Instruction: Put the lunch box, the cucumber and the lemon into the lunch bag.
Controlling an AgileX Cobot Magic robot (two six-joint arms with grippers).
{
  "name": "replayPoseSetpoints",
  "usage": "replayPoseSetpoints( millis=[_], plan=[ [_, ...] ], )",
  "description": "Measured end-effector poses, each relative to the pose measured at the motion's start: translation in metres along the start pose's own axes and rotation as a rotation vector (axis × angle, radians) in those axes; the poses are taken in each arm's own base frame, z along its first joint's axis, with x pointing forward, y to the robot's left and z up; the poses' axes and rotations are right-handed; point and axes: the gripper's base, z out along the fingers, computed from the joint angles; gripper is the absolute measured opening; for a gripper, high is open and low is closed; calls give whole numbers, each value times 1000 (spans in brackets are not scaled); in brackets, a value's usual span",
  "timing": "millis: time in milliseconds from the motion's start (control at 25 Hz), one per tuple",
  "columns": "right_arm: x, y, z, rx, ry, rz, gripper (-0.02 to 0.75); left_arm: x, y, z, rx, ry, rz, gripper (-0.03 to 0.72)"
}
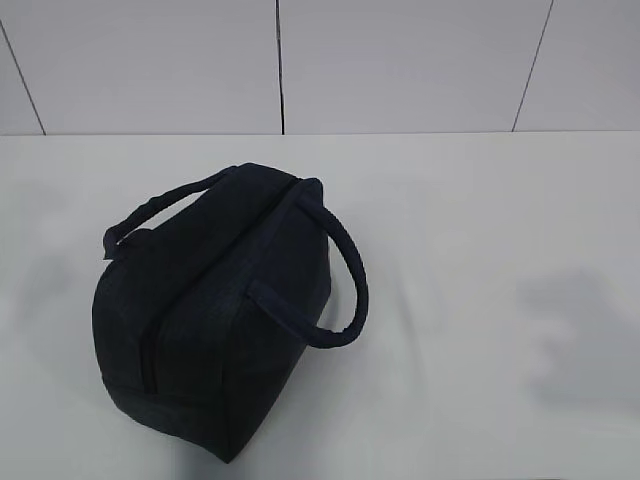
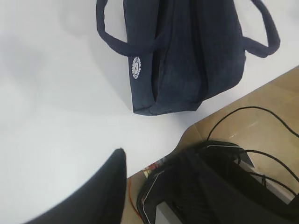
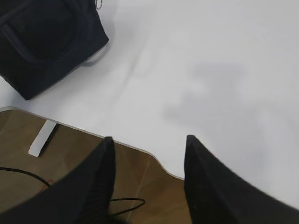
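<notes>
The dark navy lunch bag (image 1: 210,320) lies on the white table, left of centre, with its two loop handles (image 1: 345,270) spread out and its top zipper line looking shut. It also shows in the left wrist view (image 2: 187,56) with its white round logo (image 2: 136,67), and in the right wrist view (image 3: 42,42) with its metal ring pull (image 3: 99,4). The lunch box, the cucumber and the lemon are out of view. My left gripper (image 2: 154,154) is open and empty at the table's edge. My right gripper (image 3: 148,137) is open and empty over the table's edge. Neither gripper appears in the exterior view.
The white table (image 1: 480,250) stretches to the right of the bag. Past its front edge lies a wooden floor (image 3: 154,196) with black cables (image 2: 261,116) and a black piece of equipment (image 2: 224,186). A pale panelled wall (image 1: 400,60) stands behind.
</notes>
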Motion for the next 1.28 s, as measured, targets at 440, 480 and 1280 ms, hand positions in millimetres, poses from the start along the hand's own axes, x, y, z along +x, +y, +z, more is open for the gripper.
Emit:
replayPoseSetpoints(
  millis=[440,480,1280],
  plan=[
    [50,-5,27,32,-16,-18,361,52,-1,-72,-55,-279,47,273],
    [54,-5,30,32,-18,-19,361,57,-2,-77,-58,-300,52,270],
    [87,-5,24,-14,-153,4,361,173,10,-51,-101,-452,71,254]
  ],
)
